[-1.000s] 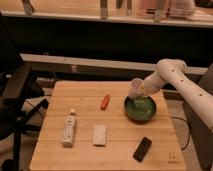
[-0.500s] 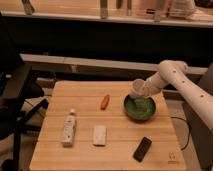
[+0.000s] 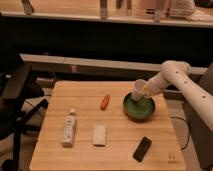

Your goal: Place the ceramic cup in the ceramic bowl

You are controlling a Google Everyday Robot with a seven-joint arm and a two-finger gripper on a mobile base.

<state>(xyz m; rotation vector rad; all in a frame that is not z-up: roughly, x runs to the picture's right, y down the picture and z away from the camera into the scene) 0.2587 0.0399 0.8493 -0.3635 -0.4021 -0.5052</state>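
The white ceramic cup [image 3: 138,90] is tilted and held in the air over the back part of the dark green ceramic bowl [image 3: 139,108]. The bowl stands on the right part of the wooden table [image 3: 85,155]. My gripper [image 3: 146,90] comes in from the right on the white arm [image 3: 175,75] and is shut on the cup's side. The cup's base is just above the bowl's lighter green inside; I cannot tell whether it touches.
An orange carrot-like item [image 3: 104,102] lies left of the bowl. A white labelled bottle [image 3: 68,128] and a white block [image 3: 99,135] lie front left, and a black device [image 3: 142,148] front right. A black chair [image 3: 15,100] stands left of the table.
The cup and gripper have sunk slightly toward the bowl, which has shifted slightly to the back left; otherwise nothing has moved.
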